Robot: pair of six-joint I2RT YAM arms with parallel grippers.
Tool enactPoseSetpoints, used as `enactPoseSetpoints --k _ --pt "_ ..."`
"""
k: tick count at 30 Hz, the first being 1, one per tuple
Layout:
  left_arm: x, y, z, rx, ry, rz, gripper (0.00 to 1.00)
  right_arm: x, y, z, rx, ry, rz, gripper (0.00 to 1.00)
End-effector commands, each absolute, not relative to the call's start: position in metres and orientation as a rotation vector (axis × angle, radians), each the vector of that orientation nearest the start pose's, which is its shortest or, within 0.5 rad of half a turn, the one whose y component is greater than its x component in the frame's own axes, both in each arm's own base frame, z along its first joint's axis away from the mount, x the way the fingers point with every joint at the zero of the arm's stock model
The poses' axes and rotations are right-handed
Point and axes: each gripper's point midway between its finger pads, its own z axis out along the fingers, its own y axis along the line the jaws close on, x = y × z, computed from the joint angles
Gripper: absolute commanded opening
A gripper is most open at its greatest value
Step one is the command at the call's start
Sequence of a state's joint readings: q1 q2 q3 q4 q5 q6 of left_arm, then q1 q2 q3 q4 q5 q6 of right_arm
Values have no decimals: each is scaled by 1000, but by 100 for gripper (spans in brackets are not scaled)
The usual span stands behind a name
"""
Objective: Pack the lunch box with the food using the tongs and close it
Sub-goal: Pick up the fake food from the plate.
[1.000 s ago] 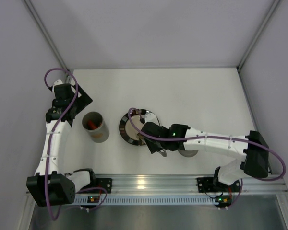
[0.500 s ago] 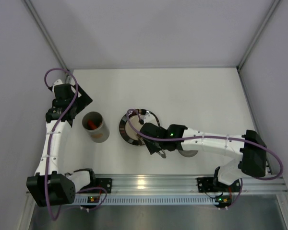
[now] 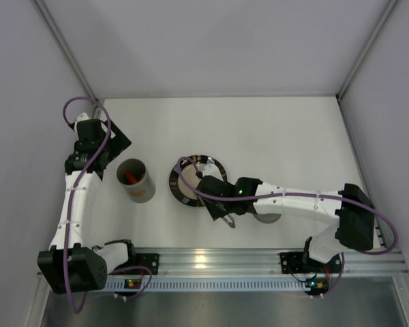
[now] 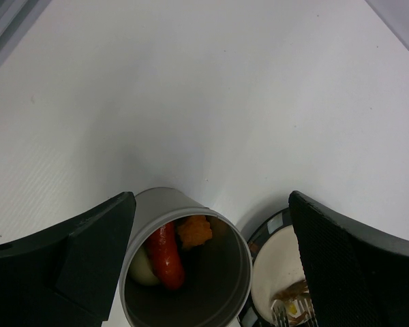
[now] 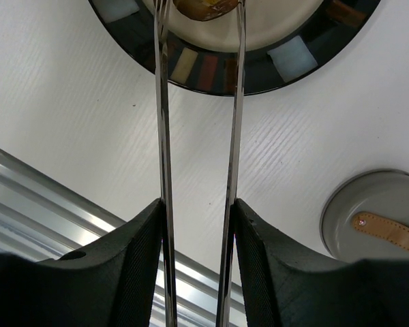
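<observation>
Pinching the long thin silver metal tongs [image 5: 163, 122] with the right gripper [image 5: 198, 211], tips flanking a brown food bit [image 5: 204, 8] on the round black-rimmed beige-centred plate [image 5: 204, 71]. Holds the left gripper [image 4: 211, 201] spread wide near the open grey cylindrical lunch box [image 4: 225, 272], just beside that plate, containing red sausage [image 4: 165, 254], orange piece [image 4: 194, 231], white lump [image 4: 142, 267].

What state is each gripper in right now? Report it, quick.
Left gripper: open, holding nothing.
Right gripper: closed on the tongs.

Lunch box [image 4: 221, 279] mouth clr (lid [image 5: 375, 214] off)
</observation>
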State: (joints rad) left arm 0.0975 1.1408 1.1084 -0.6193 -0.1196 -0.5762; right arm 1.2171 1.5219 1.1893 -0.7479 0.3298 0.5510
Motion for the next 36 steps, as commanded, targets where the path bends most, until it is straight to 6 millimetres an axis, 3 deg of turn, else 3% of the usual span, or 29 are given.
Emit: enactPoseSetpoints --k 1,10,24,36 --pt "340 35 243 -769 1999 -140 99 155 324 125 -732 2432 287 43" --pt "340 34 242 -770 2002 -143 99 159 325 130 -719 2423 296 37" --pt "340 34 244 -769 1997 -144 99 171 340 162 -709 2351 324 25" --pt "340 33 242 -767 2002 -148 99 180 343 180 -699 2315 309 22"
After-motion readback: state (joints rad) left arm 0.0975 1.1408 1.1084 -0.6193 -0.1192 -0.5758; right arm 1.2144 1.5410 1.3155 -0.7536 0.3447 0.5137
